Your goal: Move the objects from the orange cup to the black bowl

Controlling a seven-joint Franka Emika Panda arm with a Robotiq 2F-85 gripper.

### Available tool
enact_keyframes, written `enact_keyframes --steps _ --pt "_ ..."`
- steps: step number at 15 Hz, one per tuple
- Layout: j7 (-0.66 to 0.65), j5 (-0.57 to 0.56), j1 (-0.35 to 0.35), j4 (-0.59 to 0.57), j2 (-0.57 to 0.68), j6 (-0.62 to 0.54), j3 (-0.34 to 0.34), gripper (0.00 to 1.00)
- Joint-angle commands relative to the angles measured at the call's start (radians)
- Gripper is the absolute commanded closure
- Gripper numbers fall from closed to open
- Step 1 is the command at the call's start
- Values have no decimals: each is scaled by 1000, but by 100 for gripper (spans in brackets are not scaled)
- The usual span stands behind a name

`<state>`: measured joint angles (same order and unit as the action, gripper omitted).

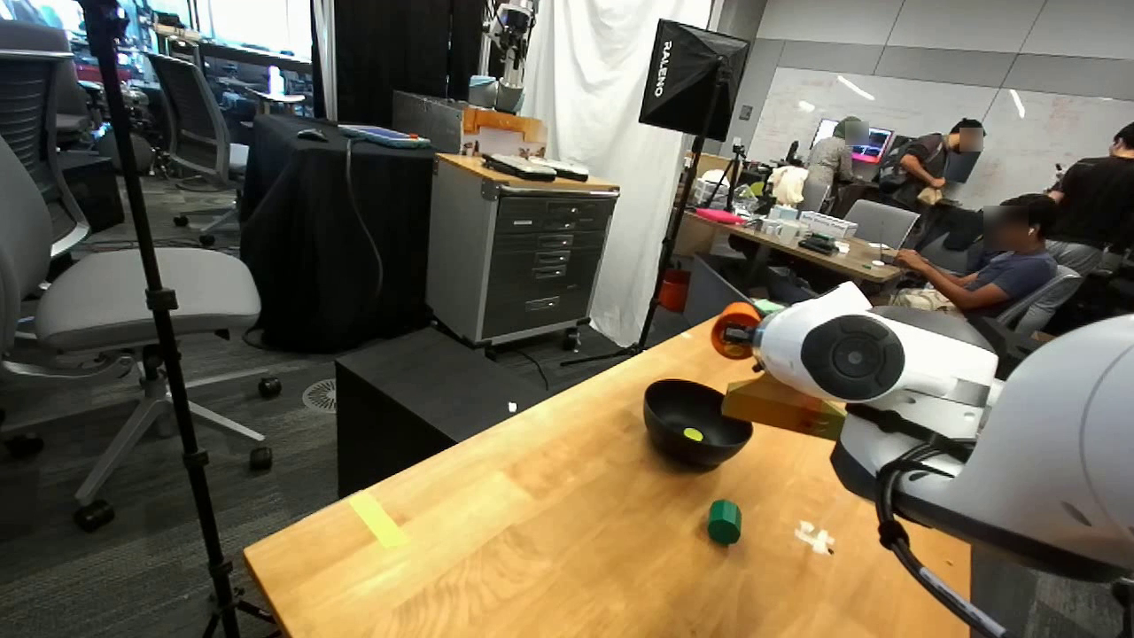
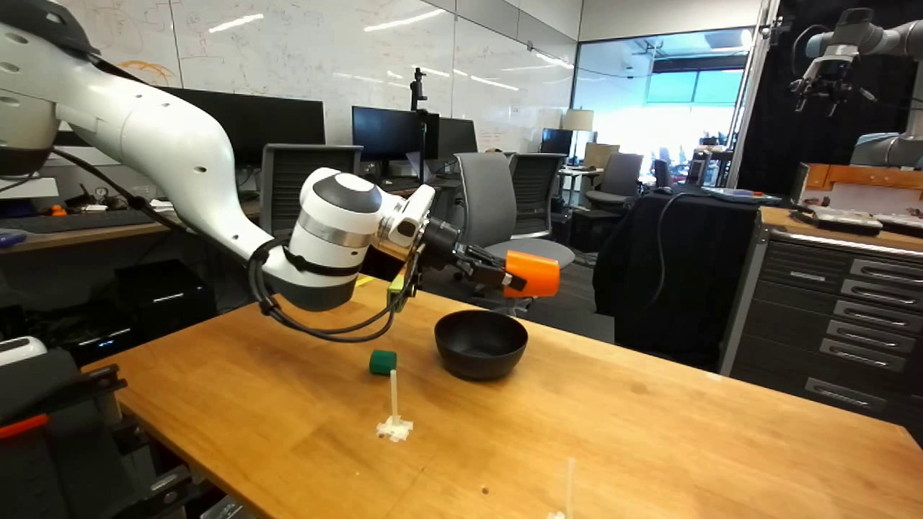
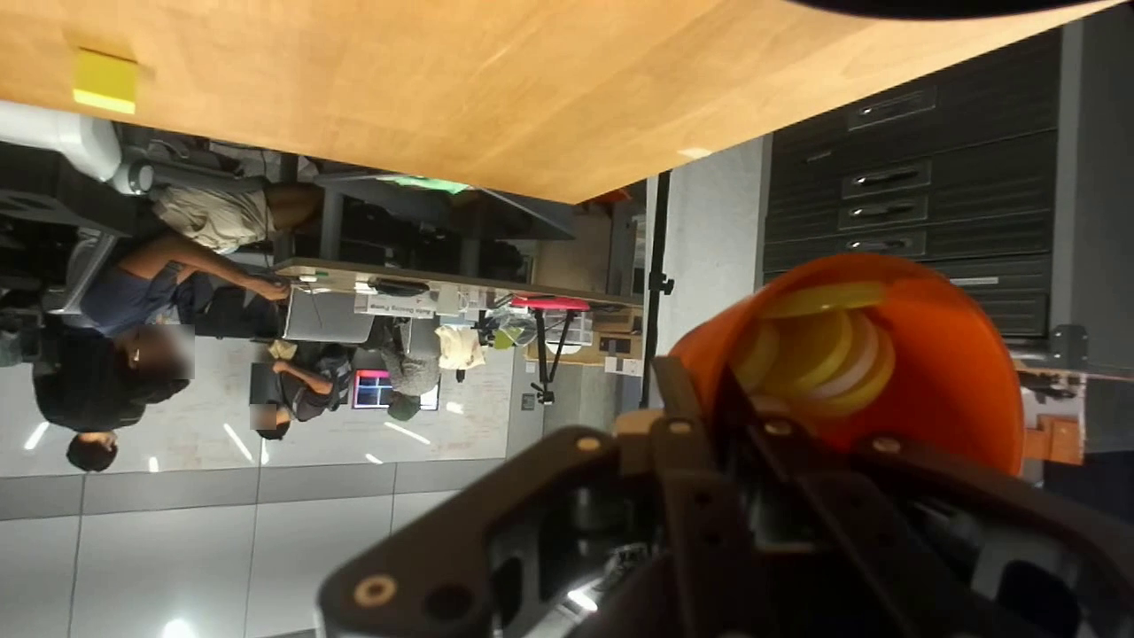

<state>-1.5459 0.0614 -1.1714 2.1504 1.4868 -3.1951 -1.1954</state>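
My gripper [image 2: 509, 278] is shut on the wall of the orange cup [image 2: 535, 274], with one finger inside it, in the wrist view [image 3: 706, 390]. The cup [image 3: 948, 390] lies tilted on its side in the air, a little above and beyond the black bowl [image 2: 479, 355]. Several round yellow and pale pinkish pieces [image 3: 819, 354] lie inside the cup. The bowl stands upright on the table and also shows in an exterior view [image 1: 678, 421]. One yellow-green piece [image 1: 693, 434] lies in it. Only the bowl's dark edge [image 3: 957, 7] shows in the wrist view.
A dark green lump [image 1: 725, 521] lies on the wooden table [image 1: 549, 532] near the bowl. A thin pale stick [image 2: 394, 396] stands upright on white tape. A yellow tape strip [image 1: 379, 519] is on the table. A yellow block [image 3: 106, 80] shows in the wrist view.
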Motion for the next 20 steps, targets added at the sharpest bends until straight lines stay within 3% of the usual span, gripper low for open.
enact_keyframes --steps 1,8,20 --pt "-98 -98 -24 -4 0 36 -15 94" --pt "-287 -307 -34 -37 0 81 -15 94" --pt "-728 -764 -12 -145 0 217 0 94"
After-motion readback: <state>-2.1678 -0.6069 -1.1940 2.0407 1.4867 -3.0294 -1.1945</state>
